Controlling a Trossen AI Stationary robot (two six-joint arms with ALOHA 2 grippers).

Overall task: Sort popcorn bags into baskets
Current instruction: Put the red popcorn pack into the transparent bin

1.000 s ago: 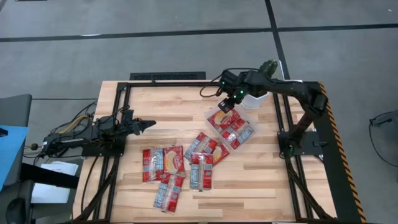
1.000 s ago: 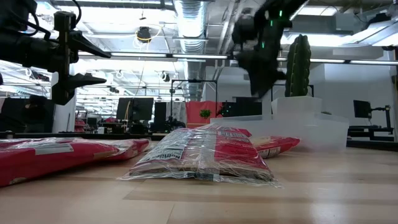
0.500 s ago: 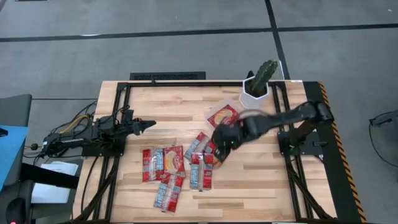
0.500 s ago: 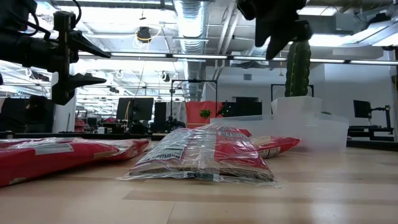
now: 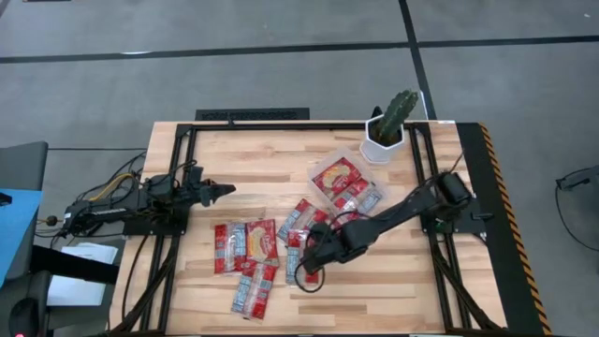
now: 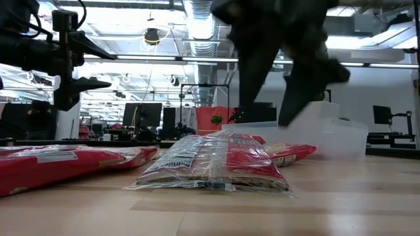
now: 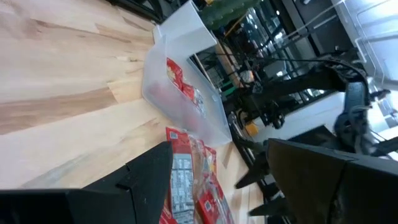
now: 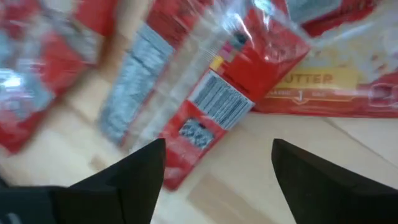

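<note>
The popcorn bags (image 5: 248,245) lie flat across the near half of the table (image 5: 215,154), some overlapping in a loose cluster, and I count at least two more already inside the clear basket (image 5: 372,184) toward the far right. My right gripper (image 5: 314,255) hangs low over the near-centre packet (image 5: 301,255), its fingers (image 8: 130,177) spread apart and empty, with the packet's barcode end showing between them in the right wrist view. I judge these packets light, thin and slick: the glossy film catches the light and a flat pinch on the face would likely slip. The crimped end seam or a long edge looks the better hold, and the low view shows that the nearest packet (image 6: 213,164) lies flat on the wood, leaving no visible room for a finger underneath. Overlap is the main obstruction; neighbouring bags (image 5: 309,217) touch or rest on one another, so lifting one may drag another. My left gripper (image 5: 223,189) waits well apart above the left side of the table, fingers parted, holding nothing. Beyond the basket stands a white pot with a cactus (image 5: 390,126), just beside the basket's far corner, a hazard on any high swing.
</note>
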